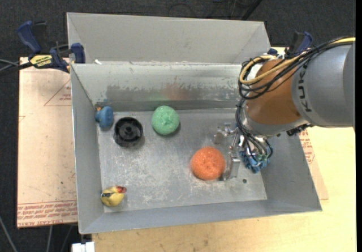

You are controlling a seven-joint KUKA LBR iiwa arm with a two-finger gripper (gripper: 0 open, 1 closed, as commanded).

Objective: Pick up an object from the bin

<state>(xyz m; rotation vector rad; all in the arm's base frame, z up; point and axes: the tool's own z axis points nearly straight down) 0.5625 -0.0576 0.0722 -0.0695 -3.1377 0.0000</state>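
Orange in colour, the rough ball (207, 163) lies on the floor of the bin (164, 174) toward its front right. The gripper (231, 161) sits low just beside it on the right; whether the gripper is spread or pressed together cannot be told. Well apart to the left lie a green ball (166, 120), a black round part (128, 131), a small blue piece (104, 116) and, near the front left corner, a yellow toy (113, 196).

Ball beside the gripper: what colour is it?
The ball is orange, clearest in the camera view.
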